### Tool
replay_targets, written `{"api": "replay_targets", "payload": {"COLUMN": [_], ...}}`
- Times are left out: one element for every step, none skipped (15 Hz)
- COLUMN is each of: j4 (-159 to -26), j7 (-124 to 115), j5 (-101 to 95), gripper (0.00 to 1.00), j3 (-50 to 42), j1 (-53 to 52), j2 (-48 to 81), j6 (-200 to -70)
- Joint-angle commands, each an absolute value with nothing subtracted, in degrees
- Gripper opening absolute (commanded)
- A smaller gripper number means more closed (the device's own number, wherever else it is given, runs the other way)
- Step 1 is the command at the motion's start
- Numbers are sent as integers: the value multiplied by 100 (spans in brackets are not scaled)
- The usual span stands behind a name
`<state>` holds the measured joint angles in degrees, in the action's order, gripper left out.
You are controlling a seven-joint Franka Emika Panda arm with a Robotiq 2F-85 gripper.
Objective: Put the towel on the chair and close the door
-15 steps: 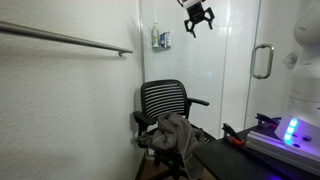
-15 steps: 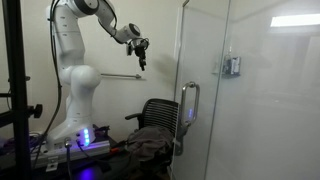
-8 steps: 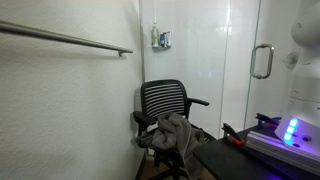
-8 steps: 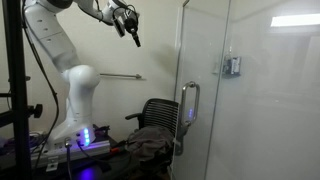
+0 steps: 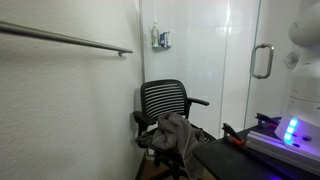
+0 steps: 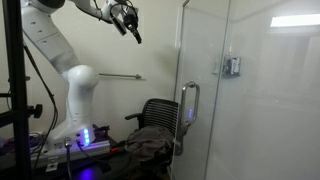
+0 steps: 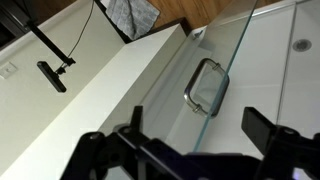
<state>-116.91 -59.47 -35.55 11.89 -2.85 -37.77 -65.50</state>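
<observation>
The grey towel (image 5: 173,134) lies crumpled on the seat of the black chair (image 5: 163,100), draping over its front; both also show in an exterior view, the towel (image 6: 150,143) on the chair (image 6: 162,110). The clear glass door (image 6: 205,60) stands beside the chair, with its silver handle (image 6: 188,104) (image 5: 262,62) facing the chair. My gripper (image 6: 130,22) is raised higher than the table top, open and empty. In the wrist view the open jaws (image 7: 200,135) frame the door handle (image 7: 205,88) below. A grey cloth patch (image 7: 134,14) shows at the top.
A metal rail (image 5: 70,40) runs along the white wall. A small holder (image 5: 161,39) hangs on the back wall. A black table (image 5: 240,155) with the blue-lit robot base (image 5: 288,130) and a red-handled tool (image 5: 235,139) stands next to the chair.
My gripper has risen and swung away from above the chair, leaving one exterior view. Towel, chair and door have not moved.
</observation>
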Motion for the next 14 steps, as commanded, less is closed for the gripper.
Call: {"api": "replay_targets", "payload": {"j4": [-11642, -11730, -11846, -11860, -11904, -11891, -11936, -11902, -11945, -11888, -11952, -11913, -11964, -11920], "j7": [-6659, -6811, -6955, -7090, -7210, -7322, -7431, -7525, -7644, -7754, -7902, -8020, -8201, -8391], "j5": [-3595, -3661, -3734, -3803, -3866, -3928, -3997, -4079, -4133, -4202, -4229, -4296, -4321, -4323], "gripper": [100, 100, 100, 100, 100, 100, 100, 100, 100, 100, 100, 100, 100, 100], "j3": [996, 861, 718, 571, 419, 277, 128, -19, -133, -247, -350, -486, -593, -675], "j1": [103, 188, 277, 377, 471, 575, 676, 792, 896, 1012, 1114, 1223, 1320, 1417], "j2": [-3737, -3820, -3930, -3964, -4052, -4096, -4207, -4249, -4391, -4427, -4566, -4576, -4636, -4598], "j6": [-6559, -6598, -6614, -6620, -6588, -6548, -6530, -6505, -6457, -6421, -6386, -6392, -6403, -6393]}}
